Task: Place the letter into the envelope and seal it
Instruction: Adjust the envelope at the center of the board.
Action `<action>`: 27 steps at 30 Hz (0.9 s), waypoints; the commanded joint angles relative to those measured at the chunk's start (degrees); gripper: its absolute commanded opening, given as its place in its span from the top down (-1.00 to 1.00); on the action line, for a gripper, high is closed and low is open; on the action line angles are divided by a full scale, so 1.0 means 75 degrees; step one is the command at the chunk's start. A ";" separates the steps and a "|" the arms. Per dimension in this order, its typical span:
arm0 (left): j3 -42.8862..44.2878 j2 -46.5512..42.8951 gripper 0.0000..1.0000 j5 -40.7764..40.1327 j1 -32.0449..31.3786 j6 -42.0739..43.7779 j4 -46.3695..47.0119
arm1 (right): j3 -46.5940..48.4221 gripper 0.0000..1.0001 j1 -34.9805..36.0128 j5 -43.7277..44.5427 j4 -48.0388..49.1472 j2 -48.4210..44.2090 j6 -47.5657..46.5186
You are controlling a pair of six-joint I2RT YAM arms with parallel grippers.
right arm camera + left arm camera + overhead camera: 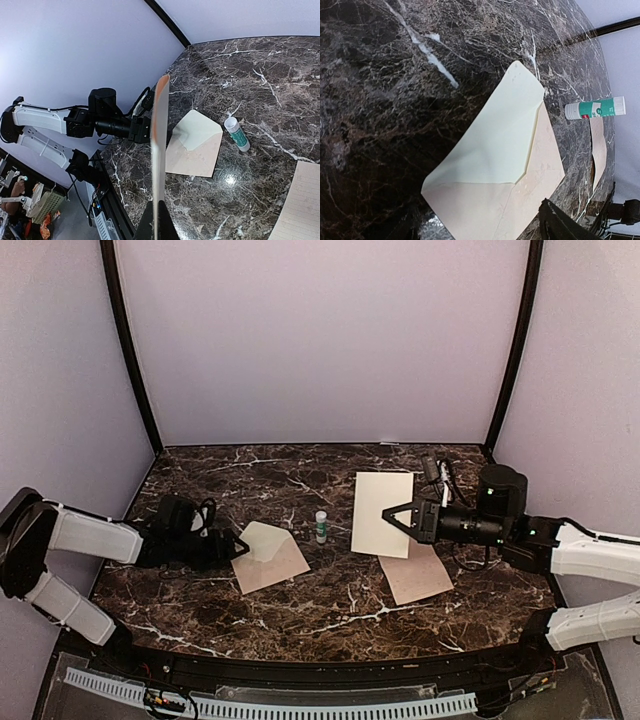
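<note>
The bench (300, 612) is polished dark brown marble, shot through with thin white veins.

The envelope (276, 560) lies flat left of the bench's centre. It is matte tan paper, and its pointed flap lies open toward the far left corner, a paler cream than the body. In the left wrist view the envelope (500, 165) shows a crisp V-shaped fold line where the flap meets the pocket. No writing shows on it.

The left fingers (238, 544) are spread apart at the envelope's left edge, grasping nothing. Whether they touch the paper cannot be told.

The right fingers (392, 514) are clenched on the letter (380, 502), a smooth, plain cream rectangle held up off the bench, right of centre toward the far edge. From the right wrist the letter (160, 150) appears edge-on as a thin upright strip. No writing can be read on it.

A glue stick (321, 527) stands upright near the bench's centre, between the envelope and the letter. It is a white cylinder with a green label band and a white cap, and its print is too small to read.

A lined sheet (416, 575), tan with faint ruled lines, lies flat right of centre toward the near edge, just below the lifted letter.
</note>
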 commanded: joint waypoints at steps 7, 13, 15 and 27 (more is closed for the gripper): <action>0.0942 0.1398 -0.47 -0.0128 0.0054 0.0627 -0.0103 | -0.0033 1.00 -0.0040 0.0201 -0.0146 -0.0195 0.0045; 0.1526 0.2283 -0.39 0.0450 0.0048 0.0927 0.0306 | 0.0035 1.00 -0.0039 0.0388 -0.0435 -0.0378 0.0016; 0.1697 0.2462 -0.38 0.0609 0.0054 0.0977 0.0397 | -0.0026 1.00 -0.0040 0.0460 -0.0449 -0.0482 0.0028; 0.2483 0.3384 -0.32 0.1290 0.0042 0.1017 0.0674 | -0.0183 1.00 -0.0039 0.0527 -0.0550 -0.0758 0.0055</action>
